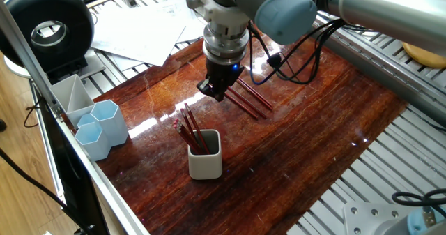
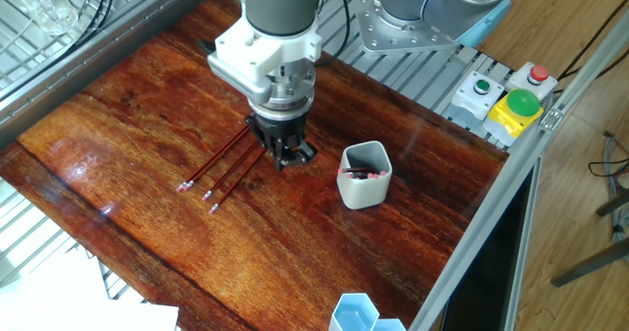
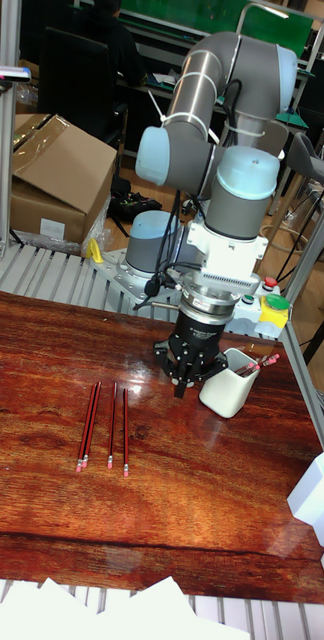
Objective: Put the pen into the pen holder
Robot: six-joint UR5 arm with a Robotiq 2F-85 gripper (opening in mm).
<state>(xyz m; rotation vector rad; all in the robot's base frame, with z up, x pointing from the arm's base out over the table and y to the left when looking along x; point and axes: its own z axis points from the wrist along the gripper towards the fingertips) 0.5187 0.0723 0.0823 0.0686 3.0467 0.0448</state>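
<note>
— The pen [image 3: 112, 425] to go next: where is it?

— Flat on the table [image 1: 313, 137], in a little row of red ones lying side by side, close together. The pen holder [image 1: 207, 167] stands well apart from them and already has several pens leaning inside it.

— And the gripper [image 3: 186, 386]?

— It hangs above the wood, roughly between the row and the holder, pointing straight down. I see no pen in it. Its jaws are drawn together, though the fingers are dark against a dark body in all three views.

— What worries you from here?

— Mostly the spacing. The pens lie so near each other that jaws coming down on one could catch its neighbour too, or push it aside and set it rolling (the table looks glossy, so I would expect little friction).

— Anything at the holder?

— Yes. The pens already in it lean across the opening, so a new one lowered in could strike them or the thick rim and slip in the grip. And the holder looks light; a sideways knock might shift or topple it.
</note>
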